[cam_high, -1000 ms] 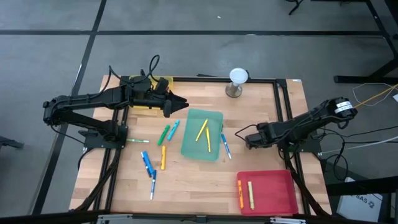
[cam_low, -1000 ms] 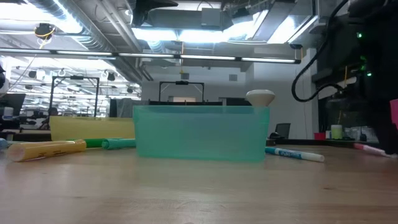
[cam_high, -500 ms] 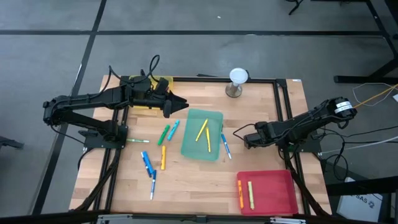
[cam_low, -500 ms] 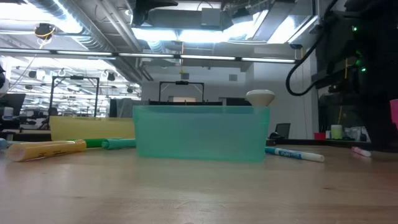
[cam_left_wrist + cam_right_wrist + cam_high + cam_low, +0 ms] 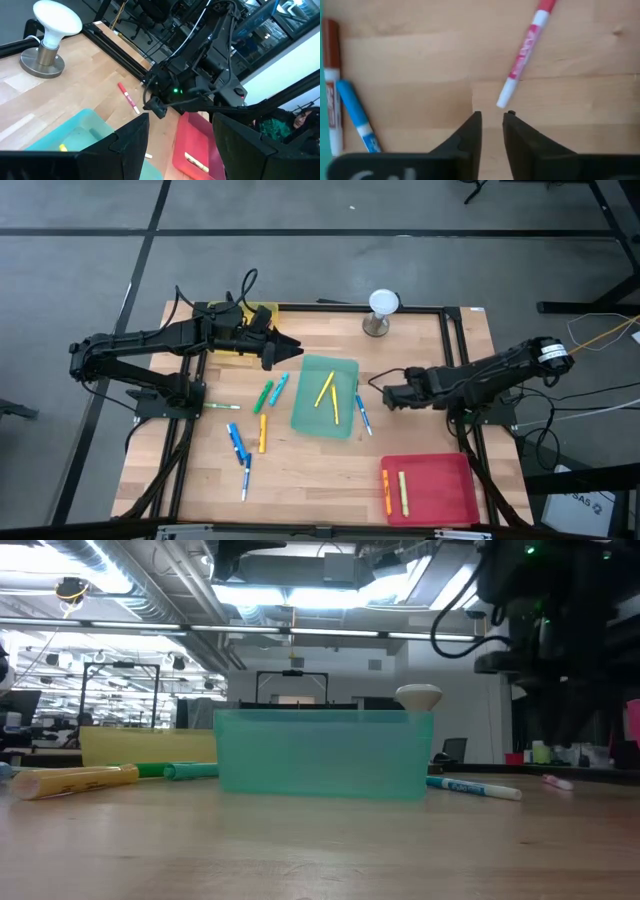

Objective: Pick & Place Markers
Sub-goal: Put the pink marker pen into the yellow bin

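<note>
The right gripper hovers low over the light wooden slatted table, its two dark fingers parted by only a narrow gap and holding nothing. A red-and-white marker with a pink printed barrel lies on the wood just ahead of the fingertips, its white end close to them but clear of both pads. In the high view this gripper sits just right of the translucent teal plastic tray, which holds two yellow markers lying at an angle to each other.

Beside the tray's right edge lie a blue-capped white marker and a brown-capped white marker (the two rest side by side, seen at the edge of the right wrist view). The left gripper waits above the table's far left quarter, fingers spread fairly wide and empty, near the flat yellow plastic tray.

Left of the teal tray rest a green marker and a teal marker, with an orange marker, two blue markers and a thin green-tipped white marker scattered nearer the front. The flat red plastic tray at the front right corner holds an orange marker and a yellow marker. A white dome-topped lamp on a metal base stands at the back edge.
</note>
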